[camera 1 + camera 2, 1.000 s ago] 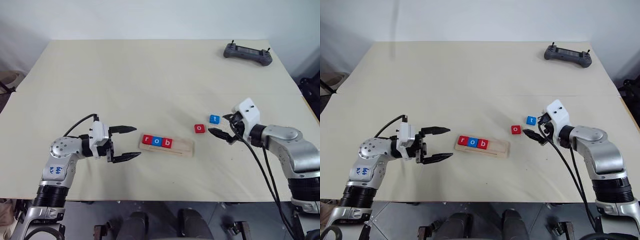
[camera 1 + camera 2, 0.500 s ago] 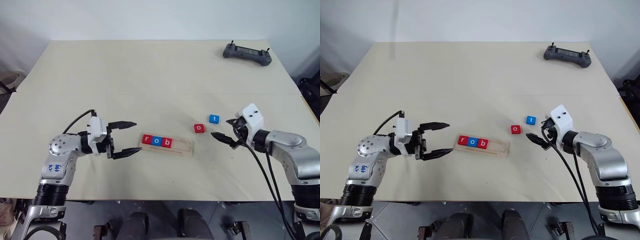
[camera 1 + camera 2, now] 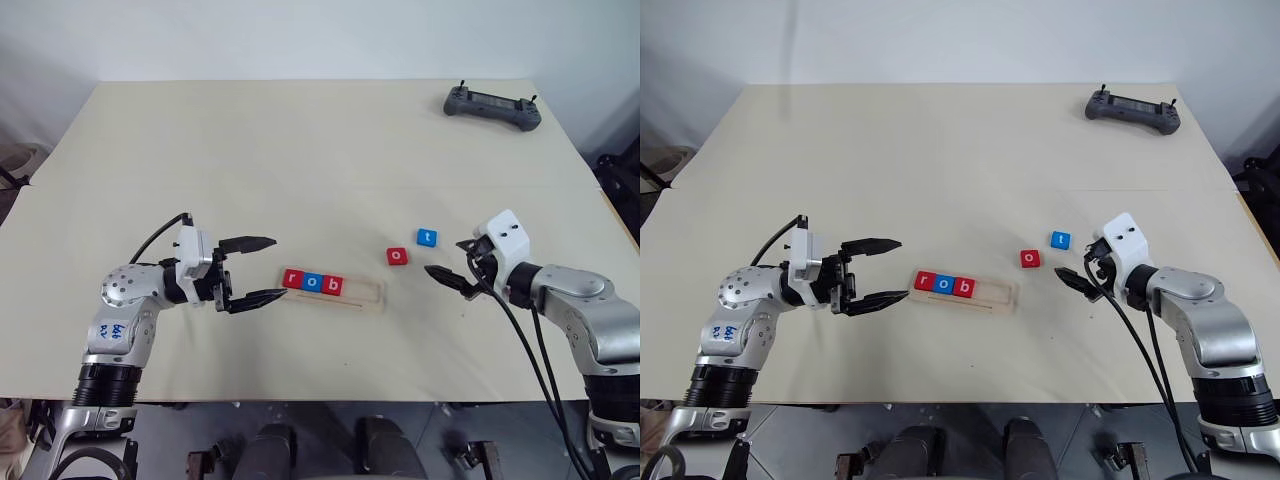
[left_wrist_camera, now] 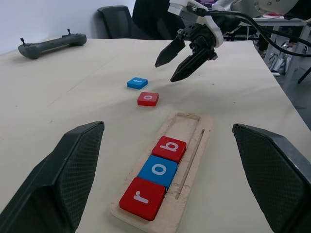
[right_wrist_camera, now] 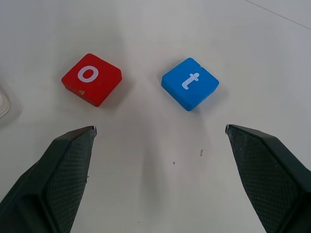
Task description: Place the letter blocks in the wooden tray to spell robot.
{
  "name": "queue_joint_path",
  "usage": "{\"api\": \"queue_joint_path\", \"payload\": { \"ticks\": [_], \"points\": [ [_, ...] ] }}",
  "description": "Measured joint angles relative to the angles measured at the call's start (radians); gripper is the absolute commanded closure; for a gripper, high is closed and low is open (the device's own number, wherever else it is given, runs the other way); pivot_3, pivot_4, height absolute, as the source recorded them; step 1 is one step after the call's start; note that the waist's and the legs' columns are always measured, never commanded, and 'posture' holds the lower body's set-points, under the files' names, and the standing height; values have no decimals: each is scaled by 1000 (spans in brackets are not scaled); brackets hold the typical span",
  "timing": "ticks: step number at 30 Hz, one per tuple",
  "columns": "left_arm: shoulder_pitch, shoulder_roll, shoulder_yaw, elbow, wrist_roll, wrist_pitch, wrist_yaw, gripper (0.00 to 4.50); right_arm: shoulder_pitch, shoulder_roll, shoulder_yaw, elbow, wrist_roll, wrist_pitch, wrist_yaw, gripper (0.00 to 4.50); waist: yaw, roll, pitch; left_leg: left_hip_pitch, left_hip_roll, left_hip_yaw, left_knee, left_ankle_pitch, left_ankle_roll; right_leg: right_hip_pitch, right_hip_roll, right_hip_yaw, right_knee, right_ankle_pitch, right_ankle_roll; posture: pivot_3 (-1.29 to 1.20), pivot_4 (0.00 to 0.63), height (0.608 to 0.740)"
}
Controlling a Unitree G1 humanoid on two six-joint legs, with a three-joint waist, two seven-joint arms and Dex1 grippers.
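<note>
Right gripper [image 3: 450, 270] had backed off rightward, spread, empty; left gripper [image 3: 257, 270] spread too. Red o block [image 3: 398, 257] looked light, rigid; I'd pinch opposite edges.

Head stereo overhead — wrist close-ups

A broad cream table [image 3: 300, 150] spans most of the frame, with a pale, evenly lit white wall [image 3: 300, 35] along the top edge and grey floor [image 3: 330, 420] (dim and partly cluttered) showing in a strip at the bottom.
</note>
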Motion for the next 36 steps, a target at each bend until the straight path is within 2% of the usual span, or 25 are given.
{"api": "queue_joint_path", "payload": {
  "ticks": [4, 13, 24, 34, 36],
  "points": [
    [1, 2, 1, 0, 2, 0, 1, 0, -6, 22, -1, -29, 18, 49, -22, 36, -3, 0, 0, 0, 1, 0, 0, 0, 0, 0, 0, 0, 0, 0, 0, 0, 150, 740],
    [46, 9, 10, -4, 4, 1, 14, 0, -66, 333, -2, -228, 55, 360, -338, 36, -2, 0, 0, 0, 0, 0, -1, 0, -1, -2, -1, 1, 1, 0, -1, 0, 150, 740],
    [62, 35, 13, -24, 3, 11, 21, 0, -75, 547, 22, -218, -64, 362, -596, 36, -16, 0, 0, 0, 0, 0, -2, 1, -2, -7, 0, 2, 7, 0, -1, 0, 150, 740],
    [77, 38, 14, -44, 3, 13, 23, 0, -85, 610, 63, -217, -101, 383, -649, 36, -29, 0, 0, -2, 0, 2, -4, 1, -2, -12, 0, 2, 11, 0, -1, 0, 150, 740],
    [80, 38, 14, -45, 3, 13, 24, 0, -85, 610, 79, -215, -120, 381, -658, 421, -29, 0, 0, -2, 0, 2, -4, 1, -2, -12, 0, 2, 11, 0, -1, 0, 150, 740]
  ]
}}
